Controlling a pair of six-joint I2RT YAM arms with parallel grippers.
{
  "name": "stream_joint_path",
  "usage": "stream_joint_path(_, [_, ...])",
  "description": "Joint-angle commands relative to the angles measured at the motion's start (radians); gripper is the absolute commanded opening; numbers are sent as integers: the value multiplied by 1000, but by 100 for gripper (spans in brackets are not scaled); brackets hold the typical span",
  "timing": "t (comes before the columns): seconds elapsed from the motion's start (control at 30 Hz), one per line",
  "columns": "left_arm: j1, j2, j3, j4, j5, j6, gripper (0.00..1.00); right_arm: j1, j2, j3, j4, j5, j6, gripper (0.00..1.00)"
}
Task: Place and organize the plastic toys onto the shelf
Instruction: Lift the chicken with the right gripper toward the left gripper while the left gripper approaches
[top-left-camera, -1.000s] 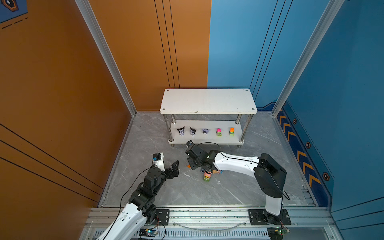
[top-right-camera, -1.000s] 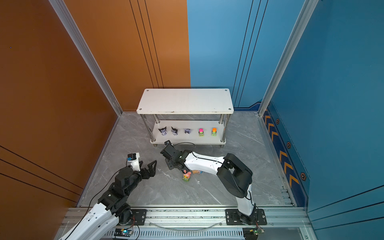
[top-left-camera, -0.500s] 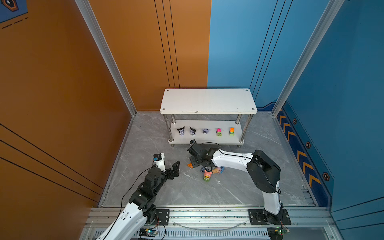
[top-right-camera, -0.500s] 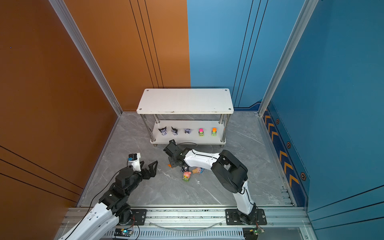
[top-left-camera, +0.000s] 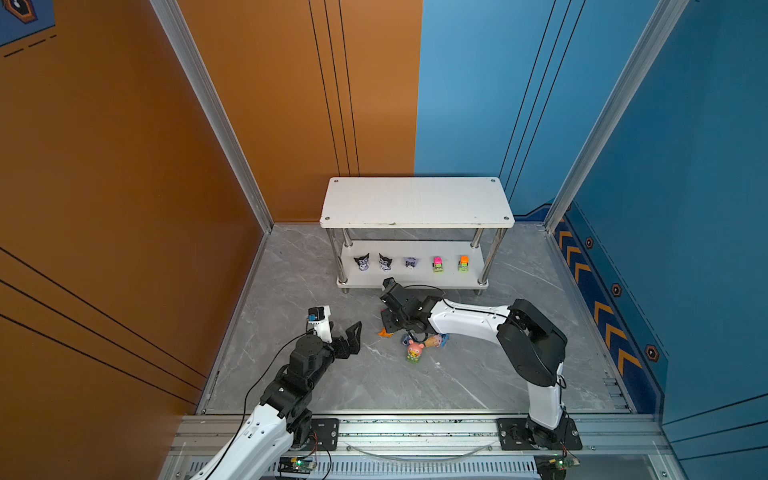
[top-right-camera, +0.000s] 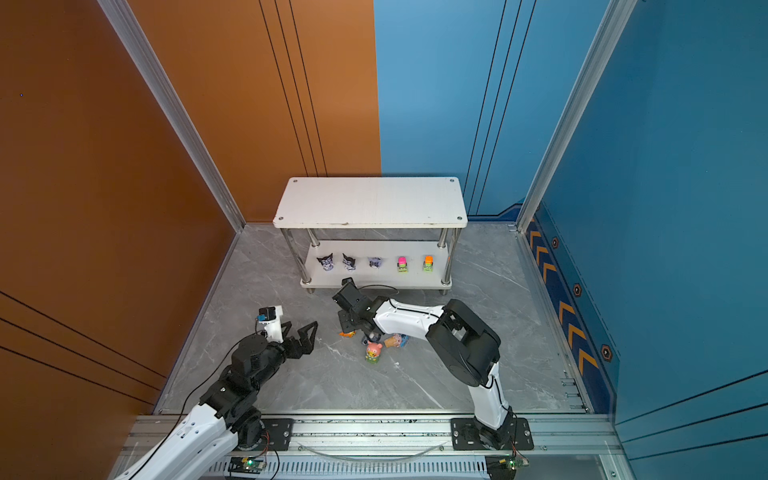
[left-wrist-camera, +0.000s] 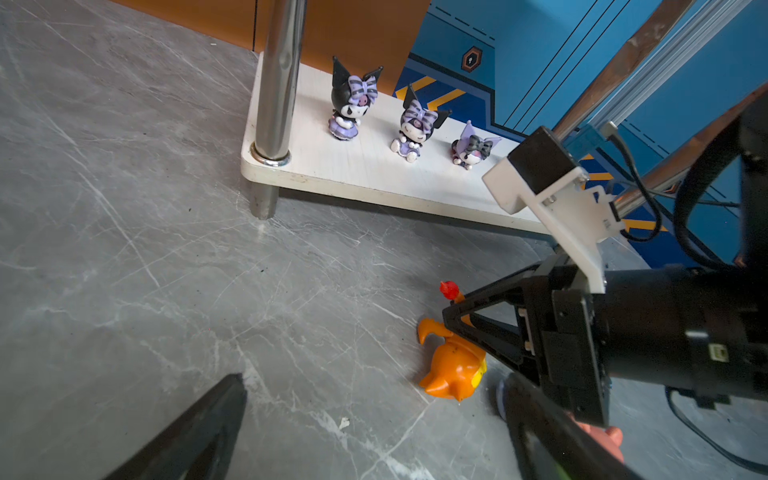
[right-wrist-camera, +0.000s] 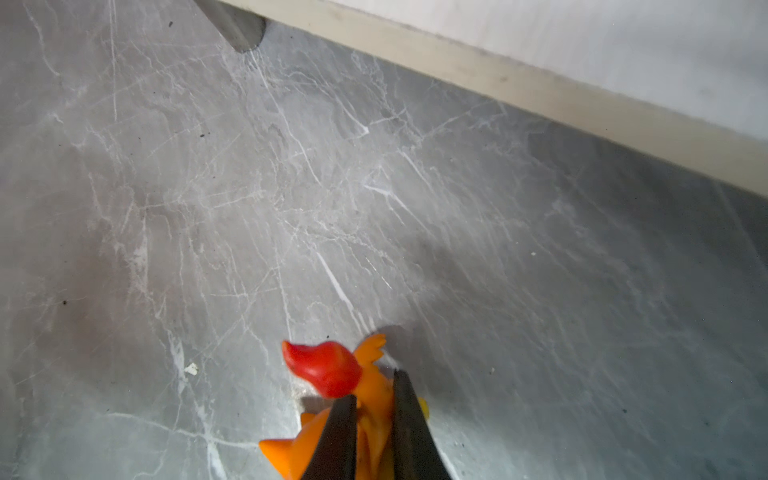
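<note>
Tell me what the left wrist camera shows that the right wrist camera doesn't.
Only the left wrist view: three eared figurines standing on the lower board of the shelf, a chrome post, the left gripper with jaws wide open, and the right arm seen from outside. Only the right wrist view: a close look at the right gripper, its fingers shut on the orange creature. Both: that orange creature lying on the grey floor, and the shelf's front edge.
</note>
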Motion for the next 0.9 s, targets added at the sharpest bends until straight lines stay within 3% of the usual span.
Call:
stream_joint_path(0.0, [8,-4,-31,70,41,-22,98,-20,-73,-73,46,-32,42,10])
stream_joint_path(0.5, [1,33,-70,404,165,-26,98,-125,-312,-382,603,-216,377,8])
stream_joint_path(0.7, [-17,125,-60,578,227,5,98,-168,-253,-447,964,-289,642,7])
stream_joint_path(0.87, [-43,230,-70,731,202,57,98,-169,-180,-437,1153,-356,785,6])
